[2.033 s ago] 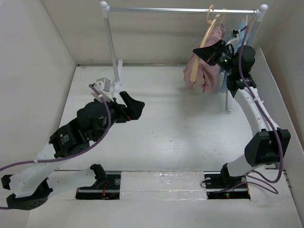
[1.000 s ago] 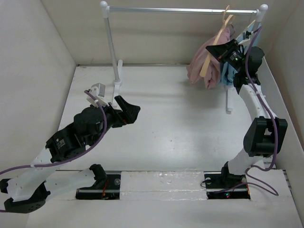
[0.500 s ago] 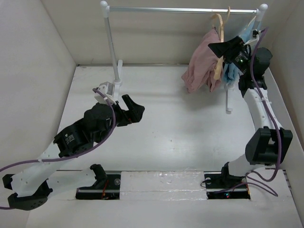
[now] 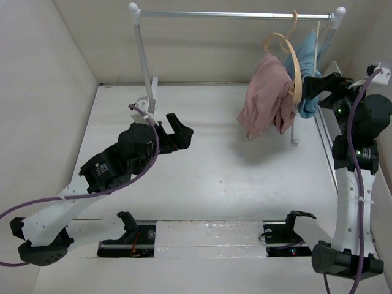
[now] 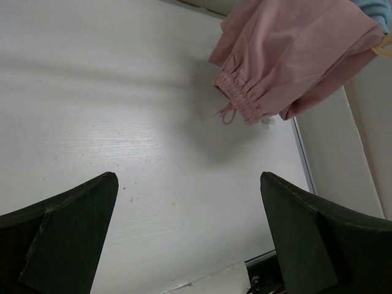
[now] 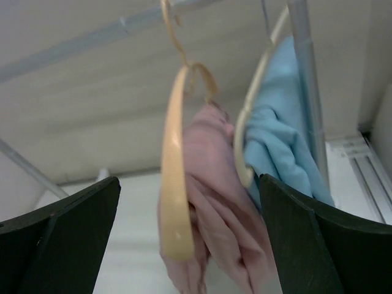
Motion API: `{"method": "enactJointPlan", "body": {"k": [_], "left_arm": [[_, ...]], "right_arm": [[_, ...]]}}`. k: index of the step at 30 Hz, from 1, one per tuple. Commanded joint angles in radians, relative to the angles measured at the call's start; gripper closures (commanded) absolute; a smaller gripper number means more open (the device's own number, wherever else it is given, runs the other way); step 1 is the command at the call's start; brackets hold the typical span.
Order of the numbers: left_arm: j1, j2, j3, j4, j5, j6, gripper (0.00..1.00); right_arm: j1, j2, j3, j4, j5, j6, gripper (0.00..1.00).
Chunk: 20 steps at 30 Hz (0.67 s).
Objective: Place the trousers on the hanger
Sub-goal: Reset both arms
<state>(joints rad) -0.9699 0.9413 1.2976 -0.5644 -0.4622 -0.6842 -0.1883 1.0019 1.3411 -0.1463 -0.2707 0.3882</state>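
White table (image 4: 233,171), white walls (image 4: 37,92), garment rail (image 4: 233,13) across the back. Right gripper (image 6: 188,182) is spread wide with nothing in it. It sits just off the rail's right end, facing the hanger (image 4: 296,72) but clear of it. Left gripper (image 5: 188,177) is also wide open and empty, well short of the rail and nearer its left end.

Trousers (image 4: 266,98) hang in a folded bunch from the wooden hanger, whose hook is over the rail near the right end. A light-blue garment (image 4: 308,55) on a second hanger (image 6: 242,147) hangs just beside it, toward the rail's right end. The task looks done or near it.

Handling: expect the trousers to be light and limp, with no stiffness to push against. They'll likely slide on smooth wood if you tug one side. If you adjust, pinch the gathered edge with the tie cord (image 5: 239,107); it's the thickest bit and hangs lowest under the rail. To move the lot, take the hanger's wooden arm below the hook, not the cloth. Watch the blue garment, it's close enough to snag.
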Motion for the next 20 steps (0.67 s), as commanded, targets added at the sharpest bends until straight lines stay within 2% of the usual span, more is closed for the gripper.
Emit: {"method": "enactJointPlan", "body": {"k": [1,2,3,4,6,9,10,15,20], "left_arm": [[0.017,0.008,0.042,0.063,0.014,0.043,0.01],[0.017,0.014,0.036,0.054,0.004,0.043,0.01],[0.017,0.014,0.035,0.054,0.003,0.043,0.01],[0.017,0.014,0.028,0.052,-0.001,0.044,0.01],[0.017,0.011,0.013,0.037,-0.015,0.045,0.01],[0.017,-0.009,-0.049,0.008,-0.041,0.029,0.01],[0.017,-0.036,-0.125,0.005,-0.035,0.006,0.01],[0.017,-0.075,-0.272,0.032,0.013,-0.035,0.01],[0.017,-0.059,-0.31,0.095,0.068,-0.049,0.01]], "right_arm": [[-0.019,-0.064,-0.089,-0.157,0.027,-0.126,0.0],[-0.019,-0.133,-0.179,-0.197,0.002,-0.152,0.0],[-0.019,-0.134,-0.18,-0.197,0.002,-0.152,0.0],[0.013,-0.205,-0.206,-0.22,0.013,-0.167,0.0],[0.074,-0.273,-0.253,-0.338,0.1,-0.196,0.0],[0.122,-0.431,-0.381,-0.403,0.103,-0.199,0.0],[0.15,-0.524,-0.461,-0.462,0.09,-0.221,0.0],[0.162,-0.629,-0.571,-0.633,0.073,-0.281,0.0],[0.162,-0.675,-0.626,-0.67,0.021,-0.301,0.0]]}}
